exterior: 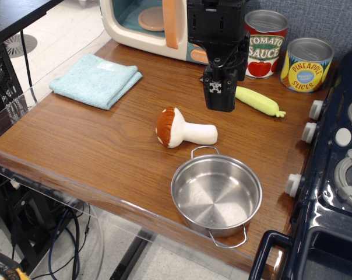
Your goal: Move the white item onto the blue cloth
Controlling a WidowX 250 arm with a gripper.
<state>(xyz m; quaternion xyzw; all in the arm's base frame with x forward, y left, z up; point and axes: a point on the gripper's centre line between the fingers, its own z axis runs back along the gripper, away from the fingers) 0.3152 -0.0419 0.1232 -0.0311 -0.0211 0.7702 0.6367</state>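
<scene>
The white item, a plush mushroom (185, 130) with a white stem and brown cap, lies on its side in the middle of the wooden table, cap to the left. The blue cloth (97, 80), a folded light blue towel, lies at the table's back left. My gripper (219, 106) hangs above the table a little behind and to the right of the mushroom's stem, apart from it. It holds nothing. Its black fingers point down; I cannot tell whether they are shut.
A steel pot (216, 195) stands near the front edge, just in front of the mushroom. A yellow-green handle (257, 101) lies right of the gripper. A tomato can (265, 44) and pineapple can (306, 65) stand behind. A toy microwave (151, 24) is at the back, a toy stove (339, 169) at right.
</scene>
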